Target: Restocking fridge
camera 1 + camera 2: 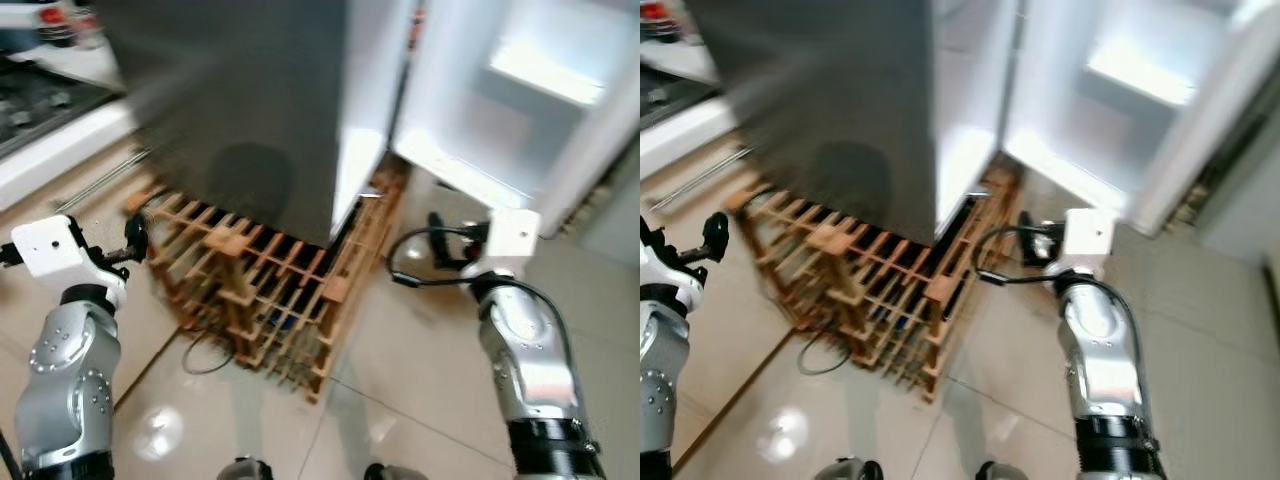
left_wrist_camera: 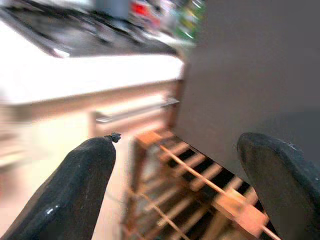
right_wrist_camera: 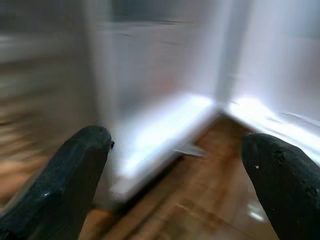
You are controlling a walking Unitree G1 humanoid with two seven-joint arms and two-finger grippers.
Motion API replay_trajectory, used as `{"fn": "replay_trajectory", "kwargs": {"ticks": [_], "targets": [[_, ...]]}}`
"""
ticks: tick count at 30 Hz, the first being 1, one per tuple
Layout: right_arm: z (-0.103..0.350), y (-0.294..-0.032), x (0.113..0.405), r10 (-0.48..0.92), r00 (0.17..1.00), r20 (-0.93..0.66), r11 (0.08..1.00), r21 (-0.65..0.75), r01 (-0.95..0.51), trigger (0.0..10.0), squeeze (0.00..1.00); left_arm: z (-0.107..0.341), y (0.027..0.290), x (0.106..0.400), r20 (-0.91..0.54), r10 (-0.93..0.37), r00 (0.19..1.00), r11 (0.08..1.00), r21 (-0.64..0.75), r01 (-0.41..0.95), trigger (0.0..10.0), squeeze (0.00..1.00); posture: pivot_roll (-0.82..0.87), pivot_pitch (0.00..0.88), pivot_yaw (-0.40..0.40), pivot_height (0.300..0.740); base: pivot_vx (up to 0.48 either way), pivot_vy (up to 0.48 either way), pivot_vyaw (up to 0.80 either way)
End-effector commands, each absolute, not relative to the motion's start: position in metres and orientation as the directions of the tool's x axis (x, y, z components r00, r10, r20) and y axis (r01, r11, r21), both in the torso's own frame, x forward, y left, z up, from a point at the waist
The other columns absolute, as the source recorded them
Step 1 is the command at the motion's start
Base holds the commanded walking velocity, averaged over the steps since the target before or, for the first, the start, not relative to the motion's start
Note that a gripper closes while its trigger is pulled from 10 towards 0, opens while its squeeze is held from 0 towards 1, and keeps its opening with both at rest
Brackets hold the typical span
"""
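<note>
Both pincers spread and empty: right gripper [image 1: 436, 243] faces the open fridge [image 1: 520, 110], left gripper [image 1: 133, 236] beside the rack [image 1: 265, 290]. Best to steady before reaching; the views are blurred.

The fridge [image 1: 250, 110] was cut off by the top edge of the head views, its dark side smeared by motion blur. The open fridge door [image 1: 540, 90] ran out of the picture at the top and right, and its shelves were washed out by glare. The wooden pallet [image 1: 270, 290] lay partly hidden under the fridge. Items on the tabletop [image 1: 60, 40] at the upper left were too blurred to identify. In the right wrist view, the fridge's lower edge [image 3: 165, 135] was badly blurred. The left claw [image 1: 135, 240] was small and dark; its far fingertips could not be made out there.
</note>
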State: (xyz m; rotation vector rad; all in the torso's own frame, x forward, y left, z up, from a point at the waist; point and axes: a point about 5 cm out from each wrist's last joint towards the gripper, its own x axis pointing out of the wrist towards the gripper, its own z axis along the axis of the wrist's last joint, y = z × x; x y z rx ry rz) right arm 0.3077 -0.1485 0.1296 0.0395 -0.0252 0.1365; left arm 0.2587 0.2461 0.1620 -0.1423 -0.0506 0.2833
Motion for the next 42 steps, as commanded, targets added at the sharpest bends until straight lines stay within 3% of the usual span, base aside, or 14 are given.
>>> {"fn": "replay_trajectory", "kwargs": {"ticks": [1, 18, 28, 36, 42], "targets": [[0.129, -0.152, 0.310, 0.134, 0.990, 0.033, 0.990, 0.048, -0.136, 10.0, 0.00, 0.159, 0.238, 0.255, 0.009, 0.293, 0.956, 0.948, -0.131, -0.289, 10.0, 0.00, -0.01, 0.034, 0.001, 0.740, 0.000, -0.480, 0.46], [0.130, -0.144, 0.314, 0.174, 0.983, 0.056, 0.983, 0.056, -0.177, 10.0, 0.00, 0.158, 0.221, 0.269, -0.020, 0.326, 0.945, 0.942, -0.085, -0.326, 10.0, 0.00, -0.04, 0.031, 0.003, 0.740, 0.000, -0.420, 0.44], [0.126, -0.161, 0.308, 0.118, 0.992, 0.040, 0.993, 0.019, -0.119, 10.0, 0.00, 0.166, 0.202, 0.293, 0.014, 0.227, 0.974, 0.971, -0.079, -0.225, 10.0, 0.00, -0.09, 0.041, -0.011, 0.740, 0.187, -0.215, 0.08], [0.130, -0.182, 0.313, 0.047, 0.998, 0.051, 0.996, -0.078, -0.043, 10.0, 0.00, 0.162, 0.198, 0.313, -0.020, 0.333, 0.943, 0.939, -0.078, -0.334, 10.0, 0.00, -0.11, 0.035, -0.003, 0.740, 0.413, -0.142, 0.00], [0.132, -0.193, 0.322, 0.047, 0.998, 0.044, 0.997, -0.070, -0.044, 10.0, 0.00, 0.168, 0.195, 0.322, 0.007, 0.333, 0.943, 0.938, -0.102, -0.331, 10.0, 0.00, -0.12, 0.030, 0.005, 0.740, 0.000, 0.000, 0.00]]}}
